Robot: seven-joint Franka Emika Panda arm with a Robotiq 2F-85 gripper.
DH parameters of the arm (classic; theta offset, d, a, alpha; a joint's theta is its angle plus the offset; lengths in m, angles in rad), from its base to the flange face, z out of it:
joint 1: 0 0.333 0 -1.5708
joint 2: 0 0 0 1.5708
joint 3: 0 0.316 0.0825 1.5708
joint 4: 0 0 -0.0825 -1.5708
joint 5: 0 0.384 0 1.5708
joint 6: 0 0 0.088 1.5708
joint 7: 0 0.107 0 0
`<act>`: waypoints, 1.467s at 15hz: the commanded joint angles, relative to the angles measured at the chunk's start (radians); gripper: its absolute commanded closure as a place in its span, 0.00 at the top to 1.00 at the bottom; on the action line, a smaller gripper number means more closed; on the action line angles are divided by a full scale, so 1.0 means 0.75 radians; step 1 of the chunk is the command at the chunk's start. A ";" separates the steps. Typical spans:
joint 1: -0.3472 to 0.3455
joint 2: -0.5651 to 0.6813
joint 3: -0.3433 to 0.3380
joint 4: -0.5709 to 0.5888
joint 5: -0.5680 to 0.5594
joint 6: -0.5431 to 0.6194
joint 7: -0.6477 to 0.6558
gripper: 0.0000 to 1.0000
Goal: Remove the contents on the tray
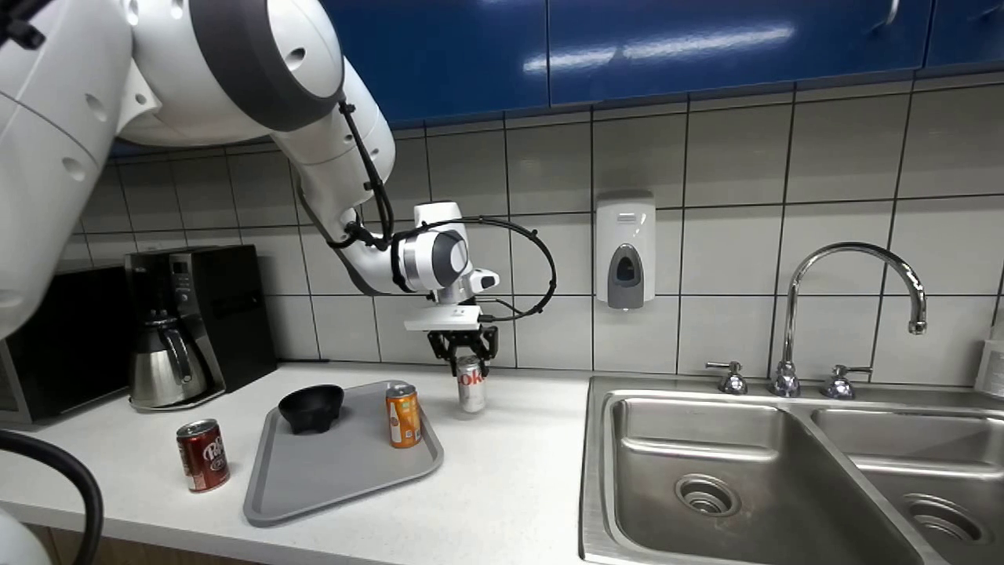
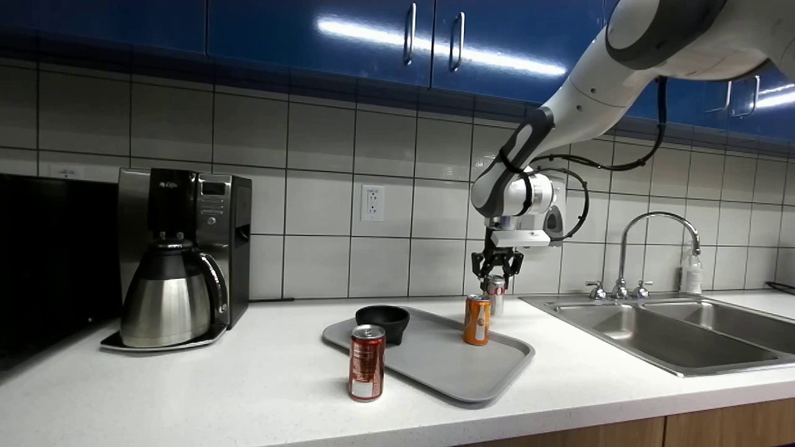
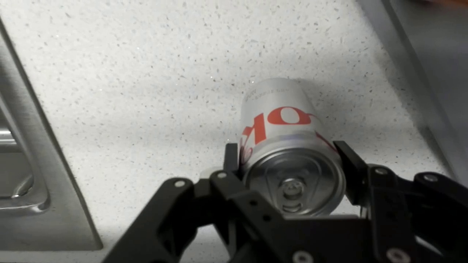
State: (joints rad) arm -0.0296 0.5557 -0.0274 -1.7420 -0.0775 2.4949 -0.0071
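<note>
On tray (image 1: 337,482): orange can (image 1: 403,417), upright, left to do; blk bowl (image 1: 311,408) there too, unclear if it counts.
Red can (image 2: 366,363): off, upright on table (image 1: 518,471) beside tray; done, I'd say.
White can (image 1: 471,386): off too, upright btwn tray & sink (image 1: 594,471); base on table or just above, can't tell; set-down prob. nearly done.
End effector (image 3: 287,160): releasing white can, fingers still on both sides nr top.

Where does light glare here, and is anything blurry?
In both exterior views, white streaks glare off the blue cabinets; in the wrist view, red lettering on the silver-white can looks sharp, an orange patch top right blurred.
</note>
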 commanded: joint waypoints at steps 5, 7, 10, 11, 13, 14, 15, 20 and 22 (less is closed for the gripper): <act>-0.028 -0.013 0.012 0.016 0.030 -0.030 -0.053 1.00; -0.028 -0.022 0.013 0.007 0.031 -0.022 -0.053 1.00; -0.024 -0.054 0.015 -0.022 0.028 0.002 -0.055 1.00; -0.023 -0.068 0.016 -0.034 0.027 0.012 -0.057 1.00; -0.020 -0.095 0.017 -0.054 0.026 0.027 -0.059 1.00; -0.015 -0.111 0.015 -0.064 0.020 0.032 -0.054 1.00; -0.005 -0.137 0.013 -0.089 0.013 0.039 -0.045 1.00; 0.021 -0.213 0.017 -0.154 0.005 0.044 -0.039 1.00; 0.030 -0.249 0.026 -0.192 0.012 0.042 -0.042 1.00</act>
State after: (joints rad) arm -0.0103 0.4394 -0.0208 -1.8098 -0.0746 2.5116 -0.0195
